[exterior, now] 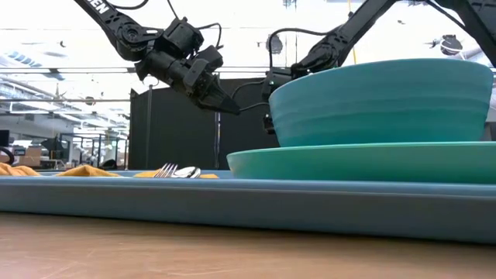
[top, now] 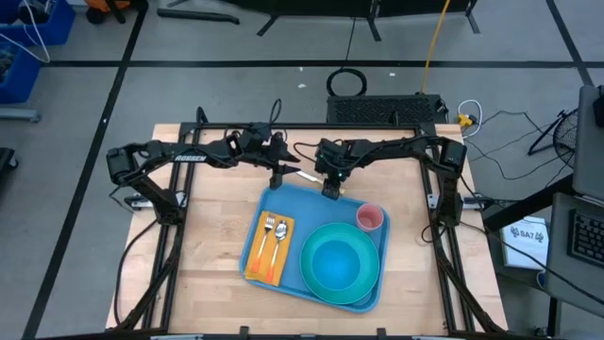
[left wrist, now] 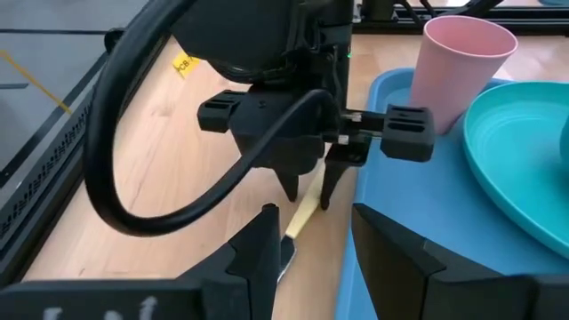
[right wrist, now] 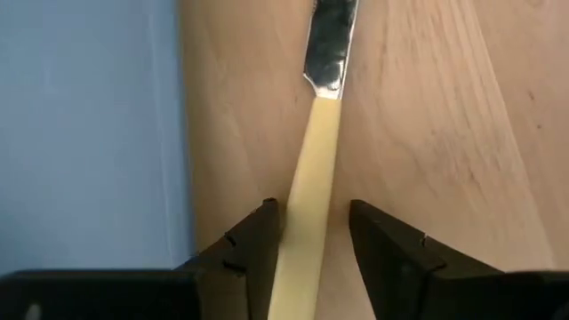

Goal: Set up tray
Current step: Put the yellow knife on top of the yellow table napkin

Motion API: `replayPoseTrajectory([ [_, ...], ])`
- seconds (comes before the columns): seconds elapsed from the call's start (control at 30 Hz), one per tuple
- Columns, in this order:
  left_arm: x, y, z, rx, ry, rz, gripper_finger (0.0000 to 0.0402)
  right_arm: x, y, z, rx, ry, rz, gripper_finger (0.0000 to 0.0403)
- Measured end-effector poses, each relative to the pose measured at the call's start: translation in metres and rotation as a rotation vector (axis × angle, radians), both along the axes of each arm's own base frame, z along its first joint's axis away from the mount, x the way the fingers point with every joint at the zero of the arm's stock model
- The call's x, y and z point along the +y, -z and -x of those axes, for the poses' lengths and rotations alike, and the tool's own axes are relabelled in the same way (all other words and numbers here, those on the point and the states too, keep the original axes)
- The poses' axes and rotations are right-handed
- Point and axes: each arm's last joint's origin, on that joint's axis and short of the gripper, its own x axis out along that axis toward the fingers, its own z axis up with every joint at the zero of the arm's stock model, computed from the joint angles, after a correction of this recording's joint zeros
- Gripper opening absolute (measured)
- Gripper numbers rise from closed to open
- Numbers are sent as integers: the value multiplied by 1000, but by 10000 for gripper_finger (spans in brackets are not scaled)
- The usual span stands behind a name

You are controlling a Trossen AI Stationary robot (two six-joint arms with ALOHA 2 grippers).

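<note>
Blue tray [top: 283, 203] on the wooden surface [top: 208, 208], right pincer [right wrist: 311, 233] apart astride a yellow-handled knife [right wrist: 311, 178] beside the tray's rim, left pincer [left wrist: 311, 244] apart, hovering nearby.

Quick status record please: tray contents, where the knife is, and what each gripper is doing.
tray: blue, on table
on tray: turquoise plate with bowl, pink cup, yellow-orange napkin carrying fork and spoon
knife: on the wood beside the tray, yellow handle
right gripper: open, fingers straddling the knife handle
left gripper: open, near the tray's far edge, empty
</note>
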Motion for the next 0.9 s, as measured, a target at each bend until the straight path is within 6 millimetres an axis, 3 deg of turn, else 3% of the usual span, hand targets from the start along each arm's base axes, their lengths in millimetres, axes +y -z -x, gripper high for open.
replayPoseTrajectory([
  [0.2, 0, 1, 0, 10, -4, 12, 145, 0, 1, 1, 1, -47, 12, 36],
  [0.47, -1, 1, 0, 16, -8, 29, 145, 3, -3, -7, -74, -79, 76, 36],
  [0.9, -13, 0, -4, 17, 26, 47, 145, 10, -62, -4, -260, -68, 213, 36],
])
